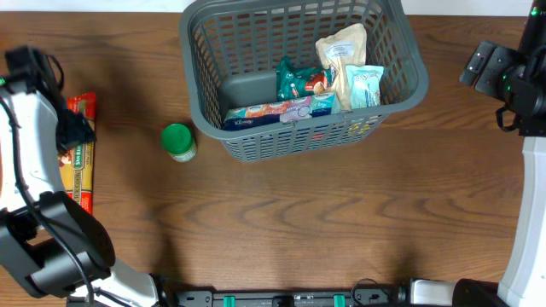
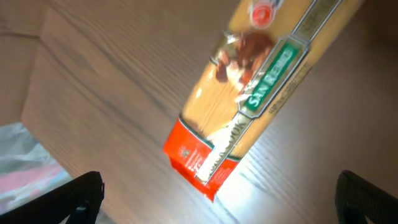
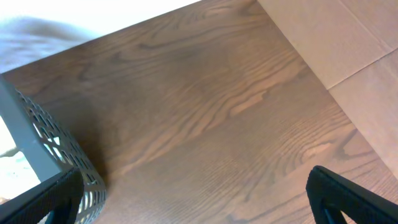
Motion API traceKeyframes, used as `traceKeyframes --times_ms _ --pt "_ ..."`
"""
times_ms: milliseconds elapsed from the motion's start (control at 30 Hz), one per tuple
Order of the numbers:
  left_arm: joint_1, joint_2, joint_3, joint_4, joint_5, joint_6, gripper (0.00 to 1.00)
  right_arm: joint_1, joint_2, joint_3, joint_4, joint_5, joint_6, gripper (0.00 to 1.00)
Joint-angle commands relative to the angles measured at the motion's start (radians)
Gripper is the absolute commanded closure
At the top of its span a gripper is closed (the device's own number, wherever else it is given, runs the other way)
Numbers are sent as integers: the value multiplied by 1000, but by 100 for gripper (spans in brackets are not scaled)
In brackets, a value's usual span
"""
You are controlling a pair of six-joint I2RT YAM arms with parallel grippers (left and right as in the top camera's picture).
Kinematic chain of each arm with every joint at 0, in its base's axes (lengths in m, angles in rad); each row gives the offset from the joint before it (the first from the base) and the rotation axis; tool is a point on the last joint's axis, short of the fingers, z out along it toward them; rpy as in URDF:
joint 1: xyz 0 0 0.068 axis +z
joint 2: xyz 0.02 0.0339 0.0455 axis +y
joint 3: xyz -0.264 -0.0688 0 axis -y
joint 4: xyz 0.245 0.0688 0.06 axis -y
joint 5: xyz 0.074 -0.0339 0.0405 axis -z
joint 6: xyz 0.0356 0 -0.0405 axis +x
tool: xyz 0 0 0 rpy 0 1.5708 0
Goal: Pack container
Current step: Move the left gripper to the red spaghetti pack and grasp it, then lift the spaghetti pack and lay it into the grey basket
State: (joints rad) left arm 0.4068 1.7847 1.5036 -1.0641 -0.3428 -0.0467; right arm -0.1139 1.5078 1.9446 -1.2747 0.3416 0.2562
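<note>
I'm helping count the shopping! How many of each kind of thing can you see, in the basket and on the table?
Soft bags in the container: 3 (green bag, beige bag, pale blue bag)
Long flat pack in the container: 1
Pasta packet on the table: 1
Green-lidded jar on the table: 1
Container: 1
Total: 7

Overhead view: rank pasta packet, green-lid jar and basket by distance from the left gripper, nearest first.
1. pasta packet: left edge of the table, directly under the left gripper.
2. green-lid jar: further right, just outside the basket's left corner.
3. basket: top centre, beyond the jar.
</note>
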Motion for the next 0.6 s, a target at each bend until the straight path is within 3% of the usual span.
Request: traceKeyframes --times_ms 0,100,333,567 --pt "20 6 -97 61 2 164 2 -4 0 5 -2 17 13 1" --pt "34 6 -155 129 31 308 1 -4 0 5 -2 17 13 1" --pt "99 7 -167 232 121 441 2 -4 0 5 -2 17 13 1" --pt "183 9 -167 330 292 454 2 -4 0 5 -2 17 13 1"
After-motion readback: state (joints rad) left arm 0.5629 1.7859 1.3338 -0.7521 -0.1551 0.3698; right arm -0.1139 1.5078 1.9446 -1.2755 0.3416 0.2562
